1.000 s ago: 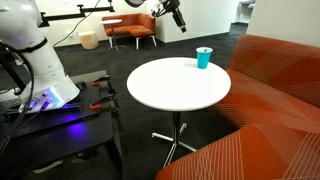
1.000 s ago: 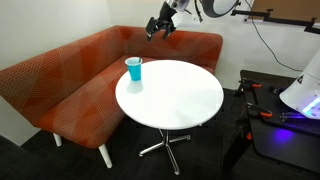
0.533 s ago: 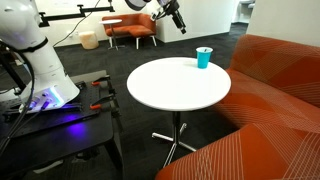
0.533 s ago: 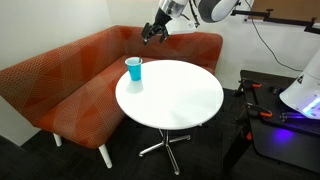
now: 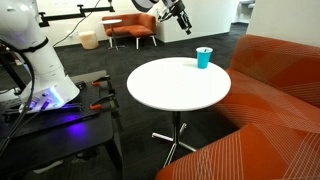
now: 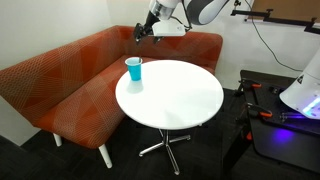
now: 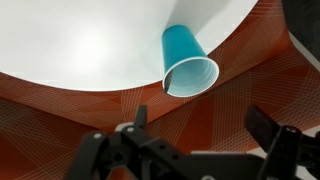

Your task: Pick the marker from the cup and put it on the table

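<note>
The turquoise cup [image 5: 204, 57] stands near the far edge of the round white table [image 5: 175, 90], close to the orange sofa; it also shows in the other exterior view [image 6: 134, 69]. In the wrist view the cup [image 7: 188, 62] is seen from above, its mouth [image 7: 192, 76] facing me. The marker is in the cup. My gripper [image 5: 182, 20] hangs in the air above and beyond the cup, also seen in an exterior view [image 6: 140, 32]. Its fingers [image 7: 200, 125] are spread apart and empty.
An orange corner sofa [image 6: 60, 80] wraps around the table. The robot base [image 5: 40, 70] stands on a dark workbench [image 5: 60, 120] with red-handled tools. An orange armchair [image 5: 130, 30] stands far behind.
My gripper has moved through the air toward the cup side of the table, staying high. The cup and table have not moved.
</note>
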Tool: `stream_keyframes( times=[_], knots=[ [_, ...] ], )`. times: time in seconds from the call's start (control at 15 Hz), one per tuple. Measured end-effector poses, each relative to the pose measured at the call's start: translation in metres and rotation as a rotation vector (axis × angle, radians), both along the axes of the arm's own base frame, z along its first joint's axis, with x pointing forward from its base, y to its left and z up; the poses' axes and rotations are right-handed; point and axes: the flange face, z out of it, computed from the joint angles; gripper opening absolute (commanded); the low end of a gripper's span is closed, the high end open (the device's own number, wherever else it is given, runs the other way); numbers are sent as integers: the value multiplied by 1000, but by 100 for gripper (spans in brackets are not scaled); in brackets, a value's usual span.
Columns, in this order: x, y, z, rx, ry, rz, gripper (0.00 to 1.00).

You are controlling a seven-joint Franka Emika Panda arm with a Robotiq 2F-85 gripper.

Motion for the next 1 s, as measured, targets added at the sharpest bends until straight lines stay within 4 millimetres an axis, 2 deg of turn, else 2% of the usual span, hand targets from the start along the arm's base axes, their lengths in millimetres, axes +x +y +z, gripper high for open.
stream_keyframes(
  times=[0.4, 0.67, 1.0],
  knots=[
    [32, -7, -19, -31, 27, -88, 100],
    [39, -12, -30, -26, 92, -59, 100],
    [43, -31, -27, -36, 138, 28, 100]
  ],
)
